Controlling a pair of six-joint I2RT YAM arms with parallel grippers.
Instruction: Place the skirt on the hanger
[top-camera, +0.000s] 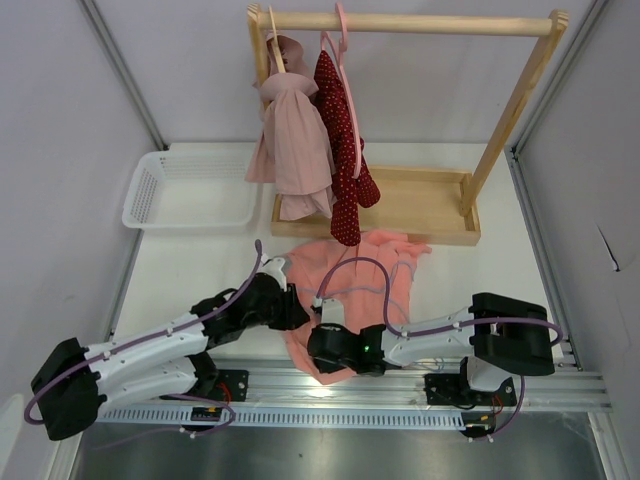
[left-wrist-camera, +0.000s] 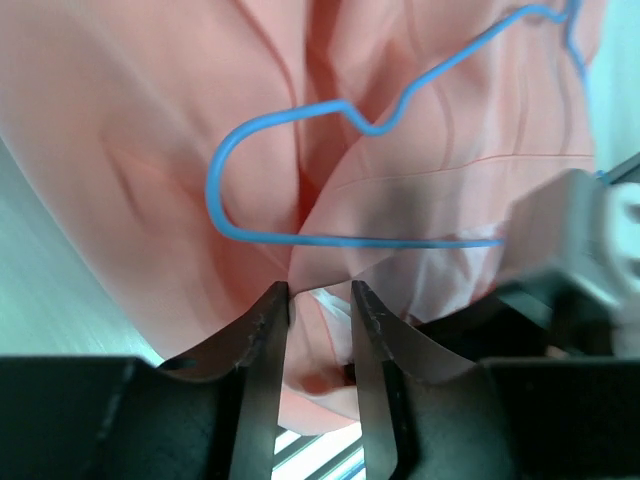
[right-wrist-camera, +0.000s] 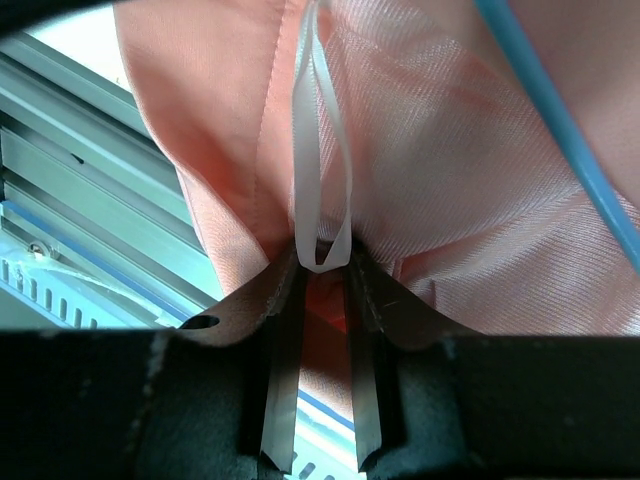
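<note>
Your thin light-blue wire hanger (left-wrist-camera: 350, 241) lies on the salmon-coral pink fabric skirt (top-camera: 305, 265), apparently not yet threaded in. Your right hand (right-wrist-camera: 323, 270) is slightly open at the skirt's edge beside the hanger, and your left hand (left-wrist-camera: 318, 292), its fingers parted, likely needs a fresh grip there.

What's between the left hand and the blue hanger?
Left wrist view: only soft salmon-pink skirt fabric between left hand and thin light-blue wire hanger.
</note>
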